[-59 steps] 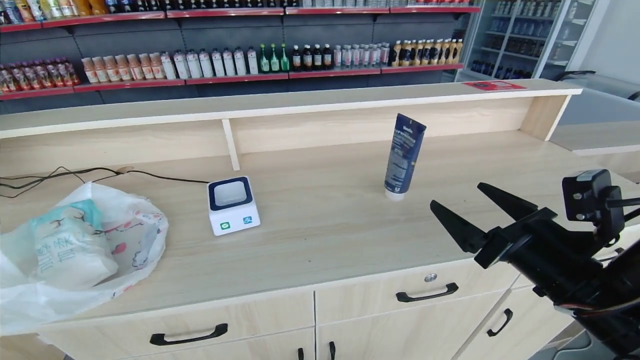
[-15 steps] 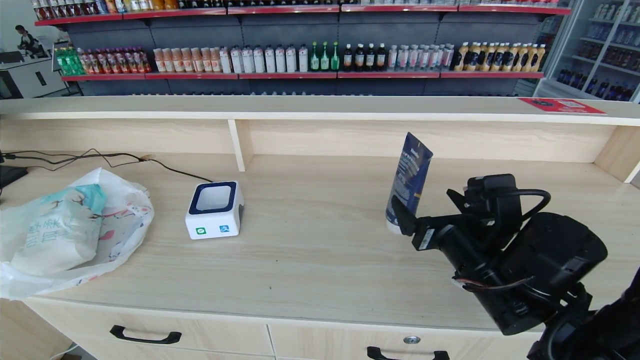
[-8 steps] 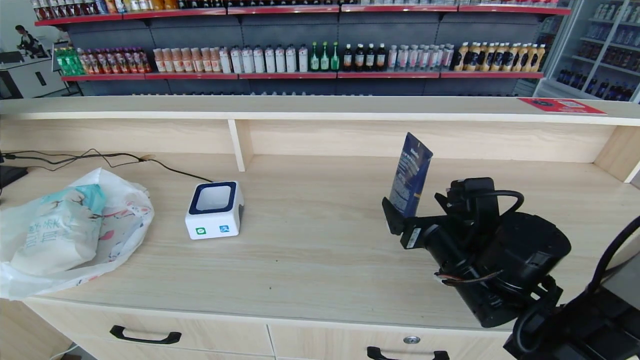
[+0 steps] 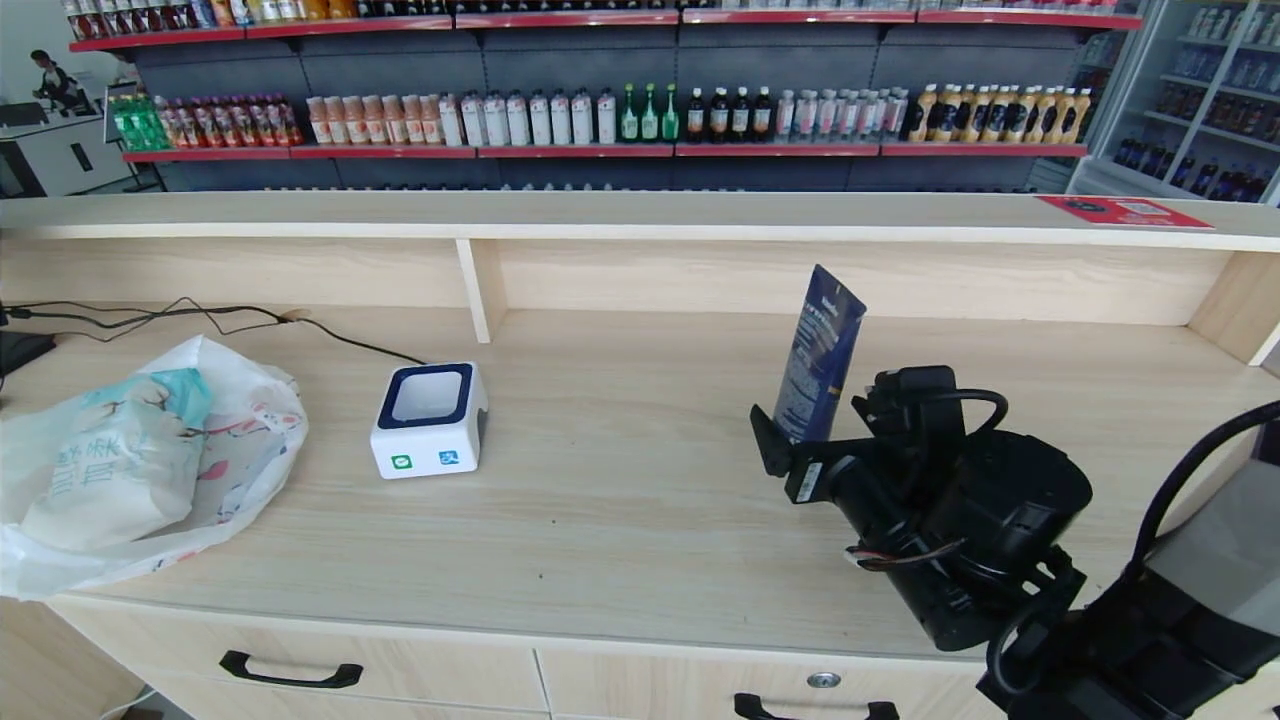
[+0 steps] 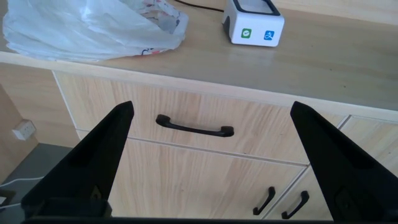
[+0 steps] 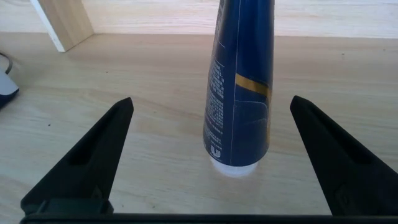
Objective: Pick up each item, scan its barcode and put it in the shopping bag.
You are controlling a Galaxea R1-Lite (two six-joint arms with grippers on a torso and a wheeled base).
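Right end effector [image 6: 211, 102] is wide open and empty, straddling the dark blue plastic tube [image 6: 244, 68] standing cap-down; best squeeze low so it doesn't topple

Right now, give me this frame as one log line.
phase: pre-grasp | right gripper: open, straddling upright blue tube, no contact | left gripper: open, facing drawers | scanner: nothing over it | shopping bag: holds packet
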